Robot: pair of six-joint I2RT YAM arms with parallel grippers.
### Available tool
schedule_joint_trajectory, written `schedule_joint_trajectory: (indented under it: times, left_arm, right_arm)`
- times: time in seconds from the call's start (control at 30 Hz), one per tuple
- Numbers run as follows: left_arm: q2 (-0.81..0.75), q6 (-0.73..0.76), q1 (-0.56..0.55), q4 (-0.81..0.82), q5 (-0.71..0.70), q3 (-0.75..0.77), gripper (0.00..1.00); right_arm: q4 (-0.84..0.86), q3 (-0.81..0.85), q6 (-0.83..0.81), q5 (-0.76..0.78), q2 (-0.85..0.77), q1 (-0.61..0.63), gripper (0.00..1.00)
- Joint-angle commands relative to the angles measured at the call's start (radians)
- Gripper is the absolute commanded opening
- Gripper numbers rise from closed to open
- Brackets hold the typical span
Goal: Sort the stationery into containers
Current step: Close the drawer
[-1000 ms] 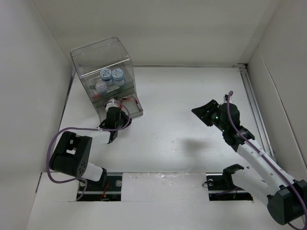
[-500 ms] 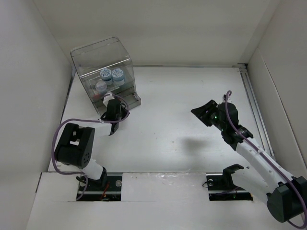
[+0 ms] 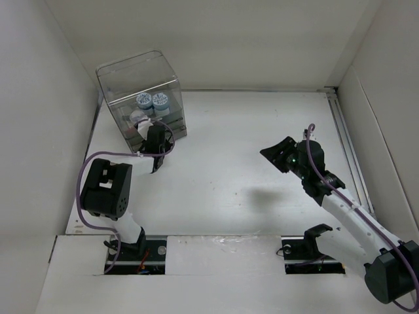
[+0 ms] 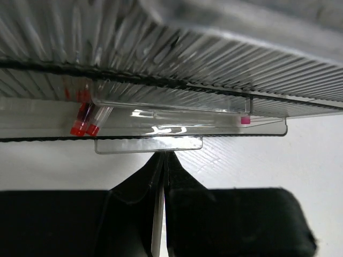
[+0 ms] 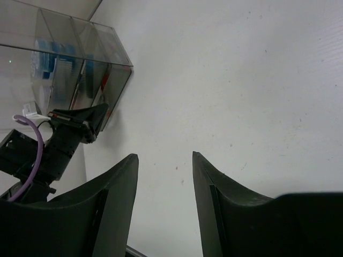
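Stationery fills one clear organizer (image 3: 141, 91) at the desk's (image 3: 249, 131) far left. Two blue-white rolls (image 3: 152, 101) stand side by side on top, two red pens (image 4: 86, 120) lie lengthwise in a low drawer (image 4: 149, 143) with red ends toward its front, and one pink cap (image 4: 245, 120) shows at the right. Left end effector (image 4: 162, 158), fingers pressed together, meets the drawer's tab; right end effector (image 5: 163, 155), fingers apart and empty, hangs above the desk well to the right.

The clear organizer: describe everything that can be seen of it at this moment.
The clear plastic organizer stands upright at the far left of the table. Its tall transparent top holds blue-white rolls; shallow drawers are stacked at its base. In the left wrist view the lowest drawer looks pushed in, with red-capped pens and a pink cap inside. The shut left gripper points at it, tips meeting the drawer's pull tab.
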Motion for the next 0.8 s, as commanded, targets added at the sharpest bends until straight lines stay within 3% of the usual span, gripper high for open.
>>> schedule_joint_trajectory:
  times: [0.0, 0.2, 0.4, 0.5, 0.67, 0.77]
  left_arm:
    - [0.029, 0.018, 0.009, -0.028, -0.045, 0.086, 0.0]
    - [0.083, -0.021, 0.041, -0.049, -0.01, 0.117, 0.0]
    - [0.06, -0.072, 0.061, -0.01, 0.019, 0.08, 0.07]
    - [-0.016, -0.104, 0.061, 0.076, 0.019, -0.036, 0.0]
    - [-0.176, -0.187, 0.04, 0.19, -0.045, -0.24, 0.0]
    - [-0.219, -0.227, 0.052, 0.19, -0.073, -0.283, 0.0]
  right_arm:
    - [0.056, 0.003, -0.015, 0.016, -0.005, 0.009, 0.51]
    - [0.056, -0.006, -0.024, 0.016, -0.005, 0.009, 0.51]
    - [0.065, -0.006, -0.024, 0.016, -0.005, 0.009, 0.51]
    - [0.065, -0.006, -0.024, 0.016, -0.005, 0.009, 0.51]
    - [0.074, -0.015, -0.024, 0.016, 0.013, 0.009, 0.51]
    - [0.074, -0.015, -0.024, 0.007, 0.013, 0.009, 0.51]
